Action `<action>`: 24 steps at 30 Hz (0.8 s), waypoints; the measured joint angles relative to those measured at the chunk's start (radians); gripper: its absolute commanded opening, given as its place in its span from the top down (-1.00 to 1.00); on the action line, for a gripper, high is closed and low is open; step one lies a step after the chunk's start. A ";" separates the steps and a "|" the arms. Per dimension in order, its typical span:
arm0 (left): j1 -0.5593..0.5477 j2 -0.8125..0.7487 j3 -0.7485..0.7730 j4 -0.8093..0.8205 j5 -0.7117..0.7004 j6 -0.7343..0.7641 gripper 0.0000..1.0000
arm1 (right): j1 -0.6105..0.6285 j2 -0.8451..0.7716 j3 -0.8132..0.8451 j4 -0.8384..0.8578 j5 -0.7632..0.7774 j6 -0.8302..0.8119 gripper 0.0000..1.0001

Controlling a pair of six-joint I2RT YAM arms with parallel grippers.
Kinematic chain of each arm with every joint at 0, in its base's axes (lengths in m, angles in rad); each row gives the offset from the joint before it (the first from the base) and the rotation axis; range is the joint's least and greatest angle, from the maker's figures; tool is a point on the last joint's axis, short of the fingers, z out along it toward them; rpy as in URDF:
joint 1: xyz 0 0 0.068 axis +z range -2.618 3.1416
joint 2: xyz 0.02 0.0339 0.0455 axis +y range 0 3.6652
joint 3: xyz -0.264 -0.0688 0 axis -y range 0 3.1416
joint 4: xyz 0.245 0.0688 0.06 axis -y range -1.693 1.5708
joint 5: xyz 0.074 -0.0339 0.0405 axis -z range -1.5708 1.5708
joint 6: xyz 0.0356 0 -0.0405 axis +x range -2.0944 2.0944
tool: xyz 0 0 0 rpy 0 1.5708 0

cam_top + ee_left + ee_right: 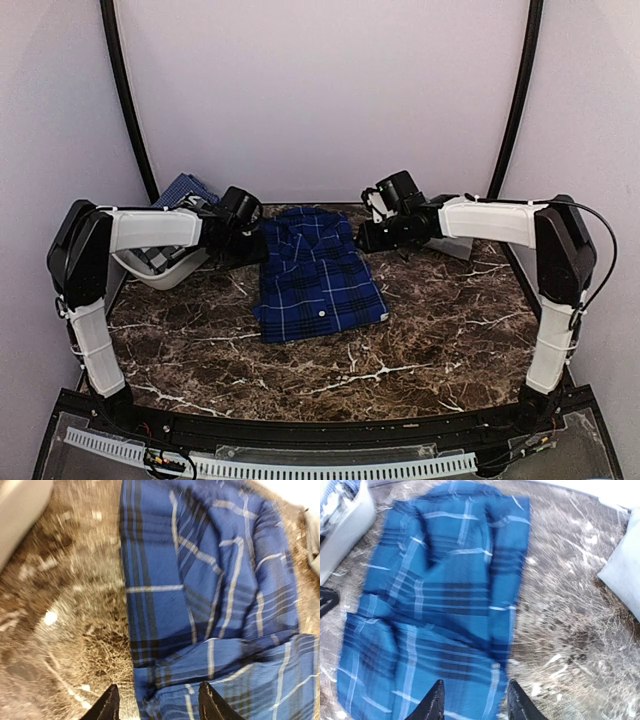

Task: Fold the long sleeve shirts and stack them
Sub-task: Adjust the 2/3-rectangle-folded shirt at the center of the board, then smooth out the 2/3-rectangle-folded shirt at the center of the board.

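Note:
A blue and black plaid shirt (318,272) lies folded in a rectangle on the marble table, collar end at the back. It fills about half of the left wrist view (210,595) and the right wrist view (440,610). My left gripper (252,238) is open and empty, its fingertips (107,707) straddling the shirt's back left edge. My right gripper (364,238) is open and empty, its fingertips (436,705) straddling the shirt's back right edge. A grey folded cloth (455,244) lies behind my right arm at the back right; it also shows in the right wrist view (622,575).
A white basket (165,265) with more plaid cloth (185,190) stands at the back left under my left arm. It shows in the left wrist view (20,510) and the right wrist view (345,525). The marble table (420,330) ends at a dark front rail.

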 measured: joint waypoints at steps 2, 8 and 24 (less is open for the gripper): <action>-0.011 -0.032 0.011 -0.010 -0.016 0.005 -0.01 | 0.026 -0.024 -0.001 0.002 0.002 -0.002 0.48; -0.096 -0.057 0.061 0.005 0.015 0.008 0.09 | 0.071 -0.001 -0.012 0.004 -0.003 0.000 0.63; -0.159 0.406 0.424 0.048 0.187 0.010 0.14 | -0.010 0.236 0.130 -0.093 -0.006 -0.021 0.32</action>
